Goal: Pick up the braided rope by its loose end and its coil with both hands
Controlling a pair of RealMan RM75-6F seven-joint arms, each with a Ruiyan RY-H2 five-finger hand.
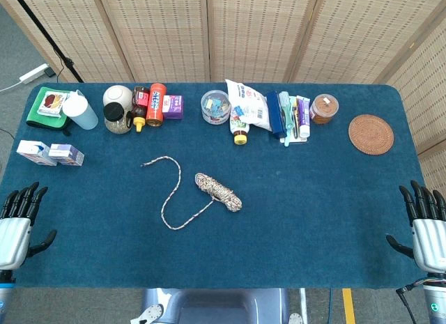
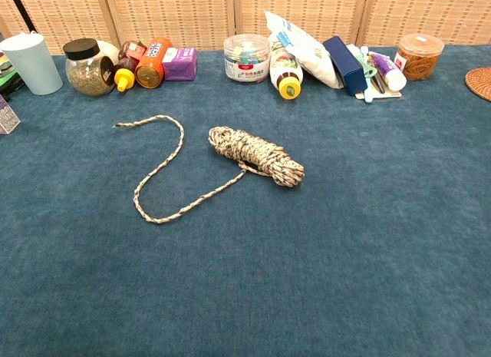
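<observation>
My left hand (image 1: 17, 223) and right hand (image 1: 426, 226) waited empty, fingers spread, at the worktop's (image 1: 313, 219) edges. The braided rope (image 2: 257, 157) lay mid-worktop, looking limp and light; I judged its loose end (image 2: 120, 124) and coil (image 2: 261, 159) the holds.

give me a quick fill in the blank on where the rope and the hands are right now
1. The braided rope lies on the ____ table cloth.
2. Its coil lies to the ____ of its loose end in the chest view.
3. Both the left hand and the right hand are holding ____.

Missing words: blue; right; nothing
</observation>
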